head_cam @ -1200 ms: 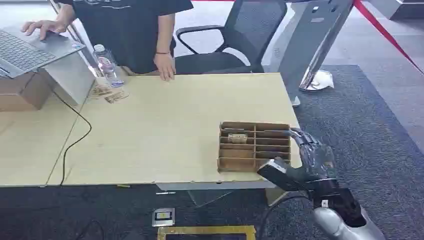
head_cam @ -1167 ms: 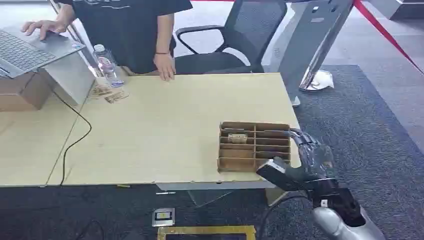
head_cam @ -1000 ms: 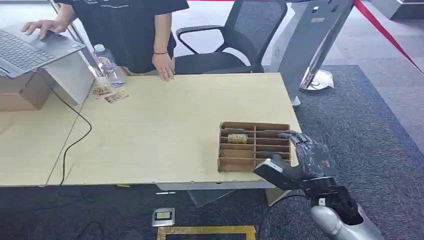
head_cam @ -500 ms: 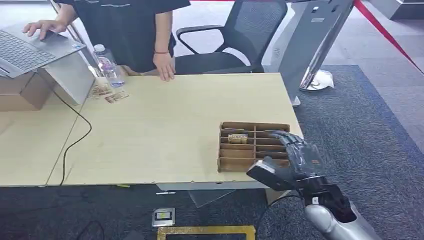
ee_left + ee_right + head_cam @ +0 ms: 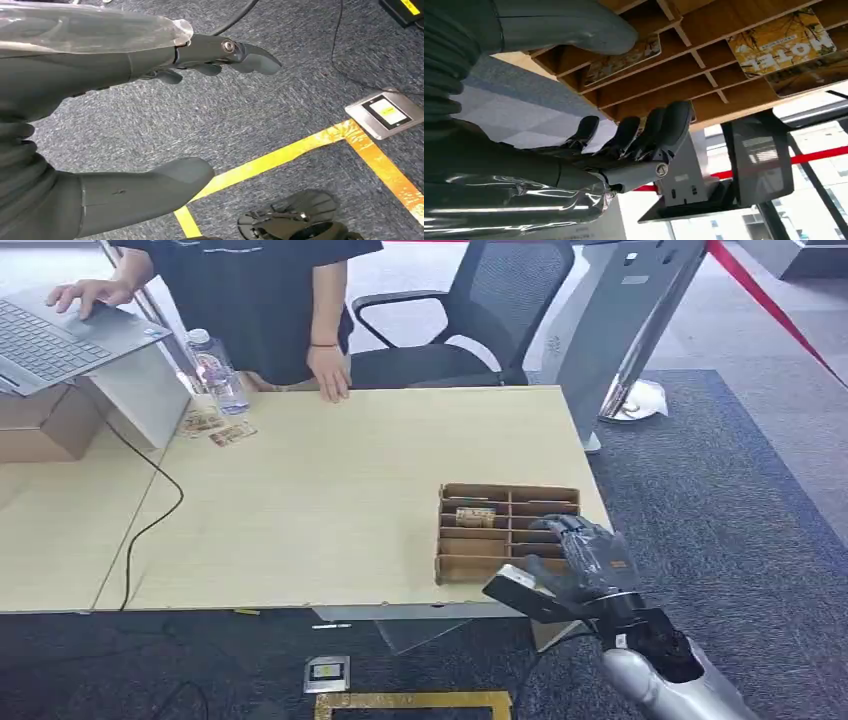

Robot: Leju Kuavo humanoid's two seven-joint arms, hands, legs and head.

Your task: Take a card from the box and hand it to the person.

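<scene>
Person (image 5: pixel 255 300) cut off above chest; right robot hand (image 5: pixel 585 560) hides box (image 5: pixel 508 533) corner

- Pale wooden table (image 5: pixel 330 490), seam running down its left part.
- Open laptop (image 5: pixel 55 335) at far left, propped on a cardboard carton (image 5: pixel 40 425).
- Black cable (image 5: pixel 150 510) trails from the laptop area across the tabletop to the near edge.
- Clear water bottle (image 5: pixel 215 372), white cap, upright near the far edge.
- Black office chair (image 5: pixel 470 315) behind the table.
- Grey-blue carpet (image 5: pixel 740 510); yellow floor tape (image 5: pixel 300 150) on it, small grey floor plate (image 5: pixel 384 112) just beside the tape.
- Red ribbon barrier (image 5: pixel 770 305), upper right.
</scene>
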